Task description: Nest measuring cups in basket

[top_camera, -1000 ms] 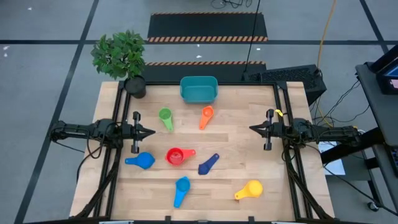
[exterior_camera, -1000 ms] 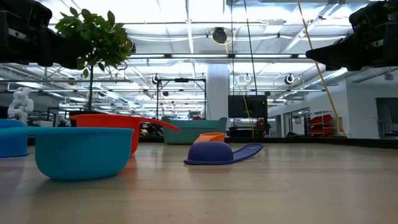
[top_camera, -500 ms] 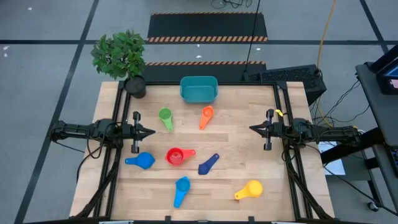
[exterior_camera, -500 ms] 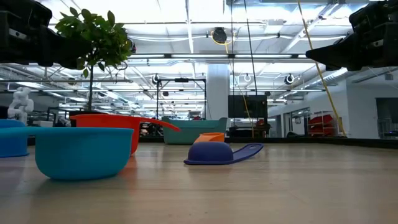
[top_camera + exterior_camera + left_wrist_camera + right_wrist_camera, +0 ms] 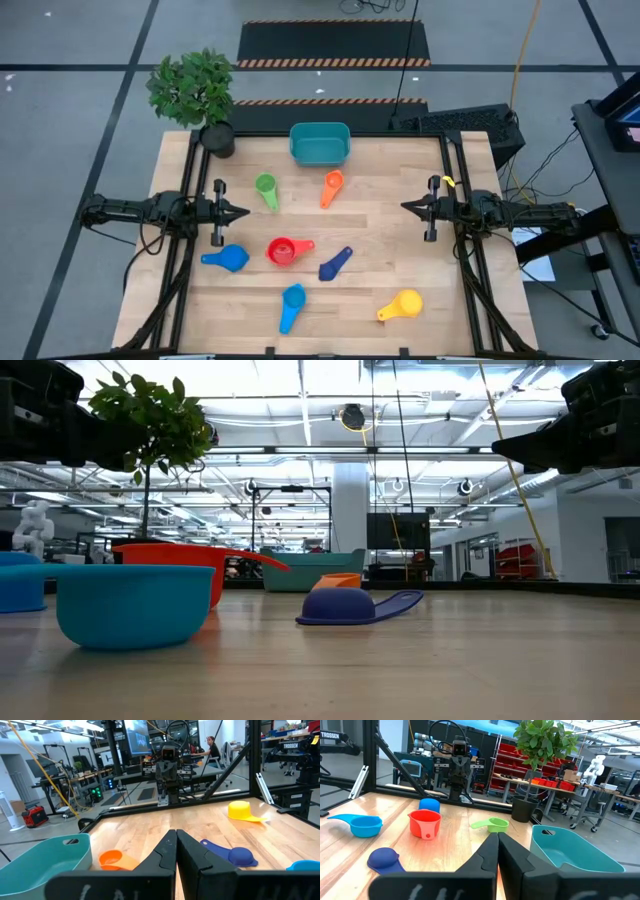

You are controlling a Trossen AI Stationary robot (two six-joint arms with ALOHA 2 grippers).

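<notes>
Seven measuring cups lie scattered on the wooden table: green [image 5: 266, 187], orange [image 5: 332, 186], red [image 5: 284, 250], dark blue [image 5: 335, 264], yellow [image 5: 402, 304] and two lighter blue ones [image 5: 228, 258] [image 5: 292, 303]. The dark blue cup rests mouth down [image 5: 345, 605]; the red one stands upright. The teal basket [image 5: 320, 143] stands at the middle of the far edge. My left gripper [image 5: 245, 212] hovers shut by the table's left side, and my right gripper [image 5: 405, 207] hovers shut by the right side. Both are raised above the table and touch nothing.
A potted plant in a black pot [image 5: 215, 135] stands at the far left corner. Black frame rails [image 5: 190, 170] [image 5: 455, 165] run along both sides of the table. Bare wood lies between the orange cup and my right gripper. A person [image 5: 212, 747] sits far off in the room.
</notes>
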